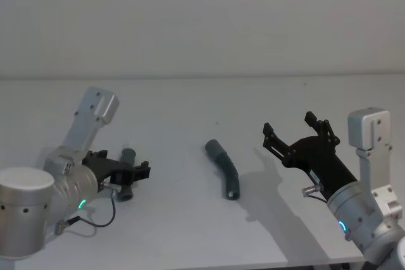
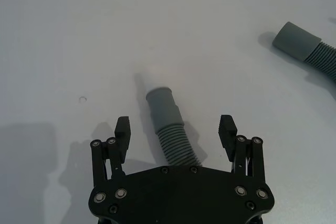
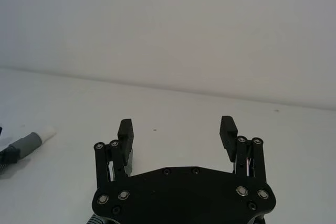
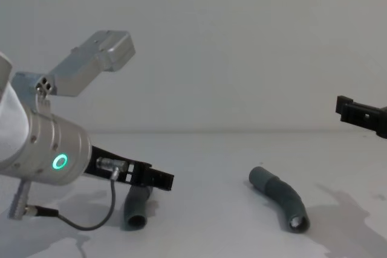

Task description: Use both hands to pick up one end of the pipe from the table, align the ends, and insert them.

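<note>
The left arm (image 4: 54, 149) is reaching in low, lying almost level just above the desk (image 1: 190, 102), its green ring (image 4: 59, 162) glowing. The left tool (image 2: 175, 127) is standing spread wide, released and gripping nothing. Its two fingers are straddling the nearer pipe piece (image 2: 170, 129), one to each side of the ribbed stretch and apart from it. That piece is lying on the desk, running out from under the tool's palm, with its smooth cuff (image 2: 160, 100) pointing ahead past the fingertips.

The right arm (image 1: 370, 156) is hovering higher, clear of the desk. The right tool (image 1: 288, 126) is pointing forward, likewise wide open and empty, with bare desk below and ahead of it. The second pipe piece (image 1: 224, 170) is lying between the two tools, well apart from both. It is bending gently, one open end facing the robot.

The right wrist view is bringing out a narrower white tip (image 3: 48, 131) sticking from the nearer piece's cuff, which is hard to tell from the white desk in the head view. The chest view is giving the side-on look, with the left tool sitting just over that piece; whether they are touching I cannot tell.
</note>
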Tool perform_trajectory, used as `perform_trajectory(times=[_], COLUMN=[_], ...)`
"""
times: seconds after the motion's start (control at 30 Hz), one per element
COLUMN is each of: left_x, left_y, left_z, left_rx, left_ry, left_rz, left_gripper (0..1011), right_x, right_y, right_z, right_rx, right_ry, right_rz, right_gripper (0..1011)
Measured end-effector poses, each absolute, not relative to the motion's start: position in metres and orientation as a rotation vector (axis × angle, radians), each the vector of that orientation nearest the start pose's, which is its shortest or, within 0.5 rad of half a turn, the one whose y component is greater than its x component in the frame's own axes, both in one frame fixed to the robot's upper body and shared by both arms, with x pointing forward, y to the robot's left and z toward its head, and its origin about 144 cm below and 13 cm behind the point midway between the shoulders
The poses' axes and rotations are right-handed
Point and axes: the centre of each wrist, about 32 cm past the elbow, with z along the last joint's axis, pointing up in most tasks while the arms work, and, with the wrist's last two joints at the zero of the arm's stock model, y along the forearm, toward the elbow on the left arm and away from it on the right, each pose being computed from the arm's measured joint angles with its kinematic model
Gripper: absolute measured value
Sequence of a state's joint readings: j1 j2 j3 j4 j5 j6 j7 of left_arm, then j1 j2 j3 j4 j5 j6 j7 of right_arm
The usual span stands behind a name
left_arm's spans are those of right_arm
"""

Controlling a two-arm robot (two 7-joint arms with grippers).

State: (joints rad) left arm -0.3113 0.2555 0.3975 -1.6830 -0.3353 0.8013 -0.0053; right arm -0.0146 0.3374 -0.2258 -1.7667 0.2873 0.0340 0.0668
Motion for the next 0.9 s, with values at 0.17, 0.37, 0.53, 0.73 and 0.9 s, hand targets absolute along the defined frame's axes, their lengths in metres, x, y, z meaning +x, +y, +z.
perform_trajectory(times=[0.17,0.37,0.53,0.73,0.9], left_x=[0.511,0.516,0.52,0.522,0.524], left_y=[0.169,0.167,0.166,0.165,0.164], left_z=[1.252,1.251,1.251,1.248,1.246], left_rx=[0.473,0.484,0.493,0.505,0.513], left_ry=[0.283,0.296,0.303,0.313,0.321], left_rz=[1.118,1.111,1.108,1.108,1.109], left_gripper=[1001,1001,1001,1001,1001], right_x=[0.443,0.443,0.443,0.443,0.443], right_y=[-0.237,-0.237,-0.237,-0.237,-0.237], right_z=[1.189,1.189,1.189,1.189,1.189], right_rx=[0.026,0.026,0.026,0.026,0.026], right_ry=[-0.075,-0.075,-0.075,-0.075,-0.075], right_rz=[-1.23,-1.23,-1.229,-1.229,-1.229], right_gripper=[1000,1000,1000,1000,1000])
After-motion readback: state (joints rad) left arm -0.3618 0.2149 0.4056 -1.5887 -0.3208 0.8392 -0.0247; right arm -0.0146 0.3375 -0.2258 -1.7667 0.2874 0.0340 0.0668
